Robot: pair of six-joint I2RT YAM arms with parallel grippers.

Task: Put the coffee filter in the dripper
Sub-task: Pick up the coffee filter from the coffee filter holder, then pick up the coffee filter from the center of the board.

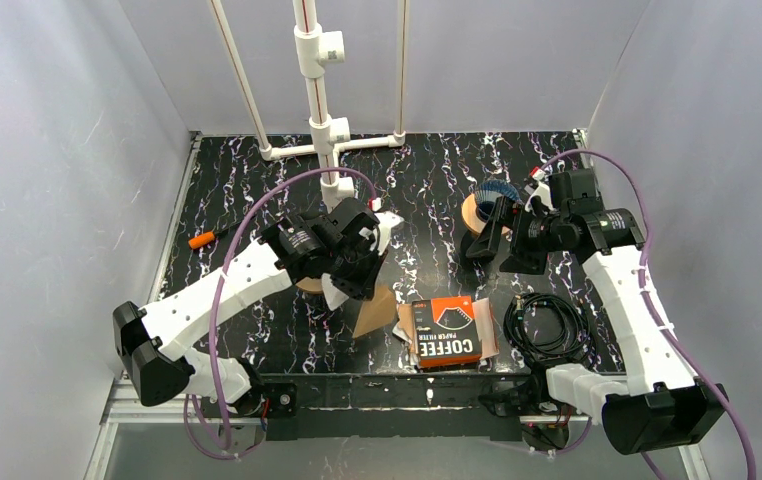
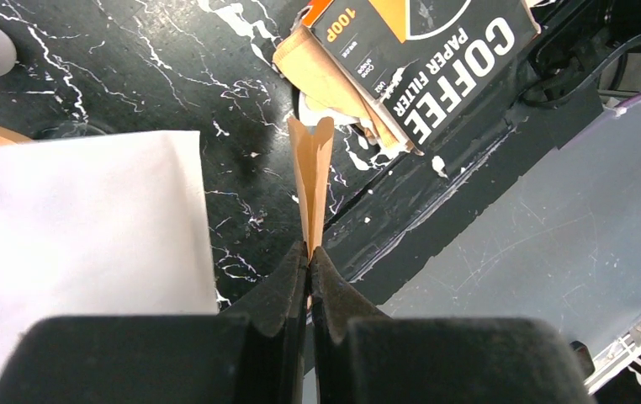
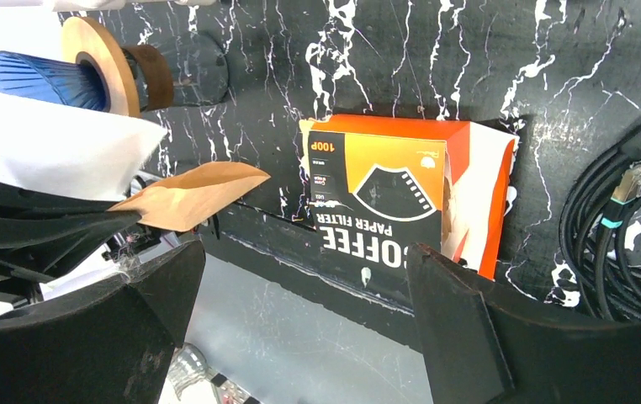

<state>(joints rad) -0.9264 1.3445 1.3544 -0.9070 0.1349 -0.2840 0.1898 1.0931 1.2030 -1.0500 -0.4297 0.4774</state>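
Black table with white streaks (image 1: 427, 170) lies under both arms, with pale walls all round. My left gripper (image 2: 309, 252) is pinched tight on one edge of the brown coffee filter (image 2: 311, 181). The filter sticks straight out past the jaw tips, flat and folded. I think I hold it by the edge so the rest is free to slide into the cup. Just past its far end lies the filter box (image 2: 431, 59). My right gripper (image 3: 304, 257) has its jaws wide apart, with nothing between them. The blue dripper (image 3: 56, 76) with its wooden ring sits close to those open jaws, off to one side. I guess that arm is there to steady it. The filter is not in the dripper yet.
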